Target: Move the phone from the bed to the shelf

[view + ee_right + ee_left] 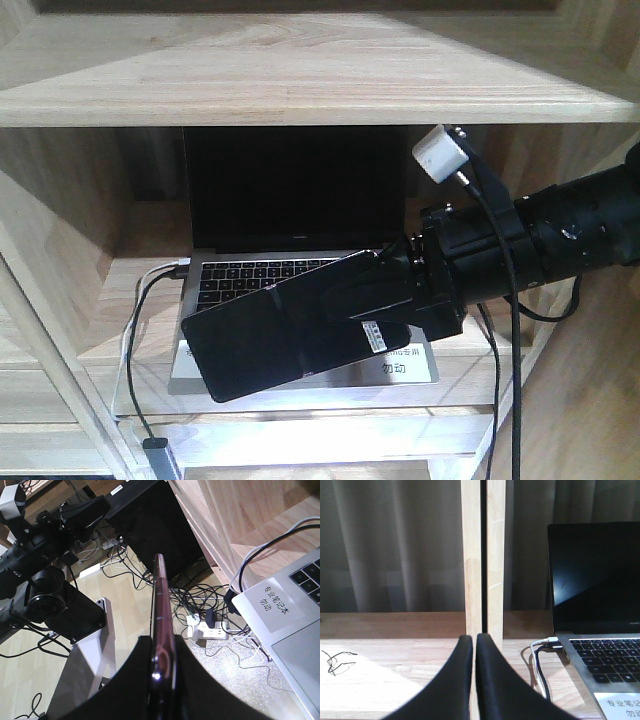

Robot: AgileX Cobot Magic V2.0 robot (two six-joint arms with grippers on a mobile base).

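The phone (270, 340) is a glossy black slab with a white barcode sticker. It hangs tilted in front of the laptop, above the shelf board (300, 435). My right gripper (385, 290) reaches in from the right and is shut on the phone's right end. In the right wrist view the phone (160, 595) stands edge-on, pinkish rim showing, pinched between the two black fingers (200, 680). My left gripper (474, 639) is shut with nothing between its fingers, low over a shelf board (395, 675) and facing a wooden upright (482, 555). The bed is out of view.
An open grey laptop (290, 220) with a printed label card (400, 368) fills the shelf bay. Cables (135, 330) hang at its left side. Another shelf board (300, 70) lies close above. Below the shelf are a power strip (207, 628) and tangled wires on the floor.
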